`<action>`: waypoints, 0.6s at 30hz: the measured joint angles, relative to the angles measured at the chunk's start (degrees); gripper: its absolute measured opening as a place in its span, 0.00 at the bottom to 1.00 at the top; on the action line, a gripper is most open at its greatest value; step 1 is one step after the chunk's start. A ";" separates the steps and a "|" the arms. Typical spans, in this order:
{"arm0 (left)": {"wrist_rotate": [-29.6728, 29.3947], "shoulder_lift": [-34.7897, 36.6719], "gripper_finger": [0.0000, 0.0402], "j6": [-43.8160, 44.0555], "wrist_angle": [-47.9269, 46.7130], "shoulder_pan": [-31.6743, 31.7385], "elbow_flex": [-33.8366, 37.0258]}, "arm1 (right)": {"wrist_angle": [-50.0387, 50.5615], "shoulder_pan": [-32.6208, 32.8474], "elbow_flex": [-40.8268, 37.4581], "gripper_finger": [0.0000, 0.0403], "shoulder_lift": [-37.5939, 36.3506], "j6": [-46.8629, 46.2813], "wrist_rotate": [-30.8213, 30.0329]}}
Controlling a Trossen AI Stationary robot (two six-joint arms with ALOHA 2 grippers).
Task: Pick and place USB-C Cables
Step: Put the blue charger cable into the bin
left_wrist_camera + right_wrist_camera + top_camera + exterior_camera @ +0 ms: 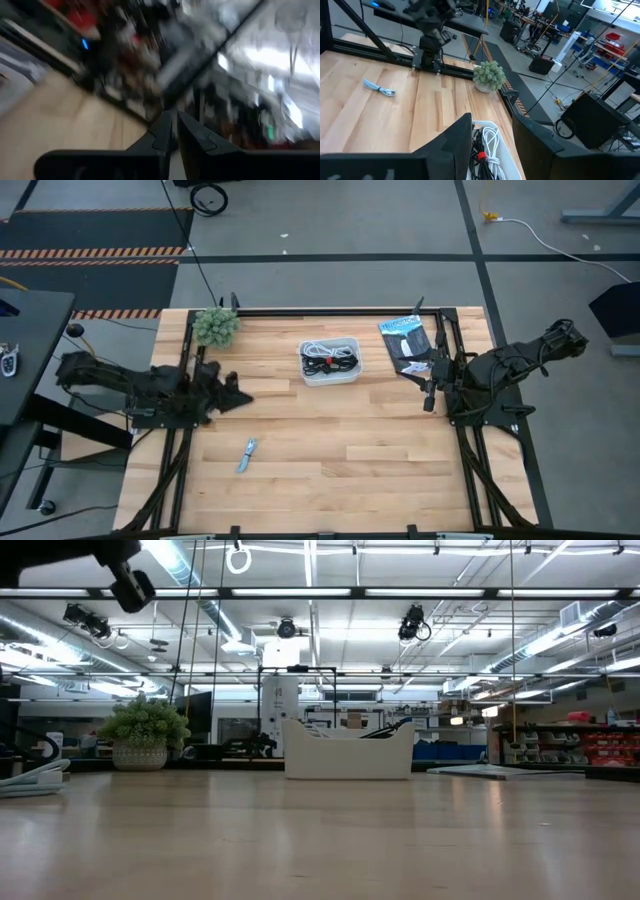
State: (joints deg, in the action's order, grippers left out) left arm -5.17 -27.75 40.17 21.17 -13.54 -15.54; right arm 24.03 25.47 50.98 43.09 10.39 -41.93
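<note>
Workshop racks and strip lights run behind a pale wooden counter [330, 440] with a potted plant [216, 326] at its far corner. Both my arms hang back at the sides. My left fingers [172, 131] are pressed together on nothing; my right fingers [492, 137] stand apart, empty. The white tray [331, 376] holds black and white USB-C cables [330, 358]. One pale bundle [247, 454] lies loose; judging by that, fetching it comes next, probably by my left arm.
</note>
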 joint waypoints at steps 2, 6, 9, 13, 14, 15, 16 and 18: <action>2.56 -4.52 0.09 -0.59 -4.42 -1.52 -3.89 | 0.00 0.00 0.00 0.37 0.00 -0.14 0.33; 2.47 -13.01 0.09 -0.03 -13.61 -4.64 -12.64 | 0.02 0.00 0.00 0.37 0.02 -0.21 2.56; 1.91 -19.31 0.09 0.08 -23.02 -6.50 -20.04 | 0.02 0.00 0.00 0.37 0.02 -0.29 2.97; 0.38 -26.89 0.09 2.53 -39.39 -8.22 -29.75 | 0.04 0.00 0.00 0.37 0.02 -0.33 3.10; 0.26 -28.71 0.09 3.60 -44.02 -8.55 -31.88 | 0.04 0.00 0.00 0.37 0.08 -0.35 3.10; 0.23 -30.63 0.09 5.12 -48.31 -8.85 -33.78 | 0.04 0.00 0.00 0.37 0.14 -0.35 3.10; 0.25 -32.52 0.09 6.77 -52.16 -9.21 -35.60 | 0.09 0.00 0.00 0.37 0.20 -0.35 3.10; 0.53 -36.23 0.09 11.14 -58.77 -10.16 -38.36 | 0.05 0.00 0.00 0.37 0.51 -0.35 3.10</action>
State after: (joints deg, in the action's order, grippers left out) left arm -4.64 -63.98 51.31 -37.59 -23.70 -53.89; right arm 24.08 25.47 50.98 43.60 10.04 -38.83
